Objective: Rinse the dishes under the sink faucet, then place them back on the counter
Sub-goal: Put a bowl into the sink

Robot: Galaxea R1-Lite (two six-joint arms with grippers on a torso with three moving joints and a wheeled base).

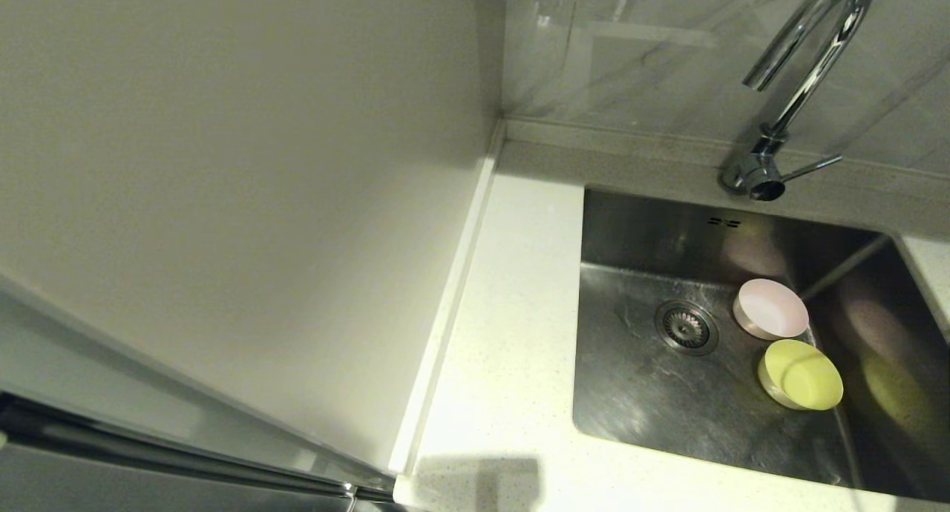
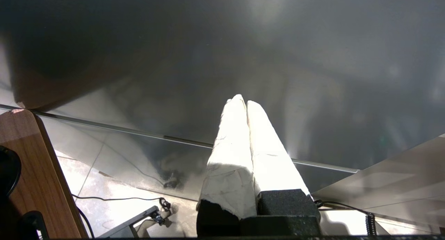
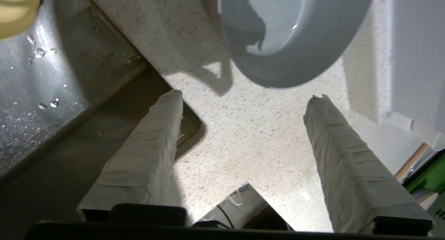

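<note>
The pale blue-white bowl [image 3: 278, 41] sits upright on the counter [image 3: 243, 135], its opening facing up, just ahead of the right gripper [image 3: 243, 97]. It is round, so it has no long axis to name. The gripper's two wrapped fingers [image 3: 149, 146] stand wide apart and hold nothing; the bowl lies beyond the fingertips and does not touch them. One finger hangs over the corner of the sink [image 3: 52, 104], the other over the speckled counter. Drops of water lie on the steel beside that finger.

In the head view, two more bowls rest inside the sink [image 1: 638, 393], near its right wall. The pink bowl [image 1: 770, 309] stands upright, with its opening turned up. The yellow-green bowl [image 1: 801, 375] is just beside it, also upright, its opening facing the same way. The drain [image 1: 686, 326] is to their left. The faucet [image 1: 801, 74] rises behind the sink, and its spout curves towards the left.

The left gripper [image 2: 247, 104] is parked low, away from the counter, fingers pressed together and empty.
</note>
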